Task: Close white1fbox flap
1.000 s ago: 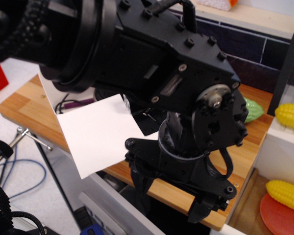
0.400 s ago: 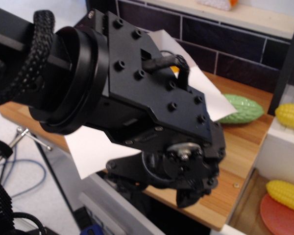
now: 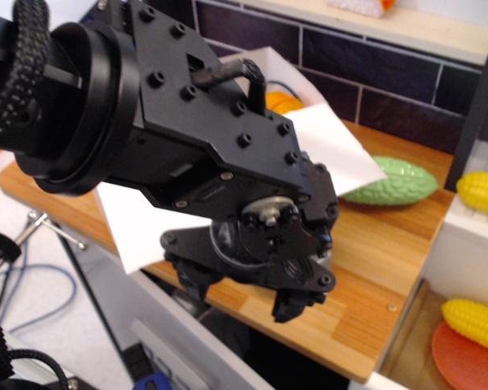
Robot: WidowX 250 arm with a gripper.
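White1fbox cardboard shows only as plain white panels around the black robot arm, which fills the middle of the single view and hides most of the carton. One white flat panel, the flap (image 3: 333, 150), sticks out to the right of the arm's upper plate, its pointed corner reaching over the wooden desk (image 3: 390, 244) toward the green ridged corn-shaped toy (image 3: 394, 183) lying by the dark tiled wall (image 3: 390, 77). Another white sheet of the white1fbox (image 3: 134, 231) shows below and left of the arm, overhanging the desk's front edge. Whether the two white pieces join behind the arm cannot be told. A small patch of orange (image 3: 281, 103) peeks out just above the arm's plate, against the white card.

The black gripper (image 3: 297, 302) hangs at the low end of the arm, pointing down over the desk's front part. Its fingers are dark, blurred and seen partly from behind, so how far apart they stand cannot be told, nor whether they hold anything. It seems clear of the flap, though that is uncertain.

At the right edge a yellow corn cob (image 3: 481, 192) lies on a white shelf, and lower down a second yellow corn cob (image 3: 474, 321) rests on an orange round plate (image 3: 464, 361). At the left, below the desk, a blue cable (image 3: 41, 280) loops over the pale floor near a metal rod (image 3: 53, 227)
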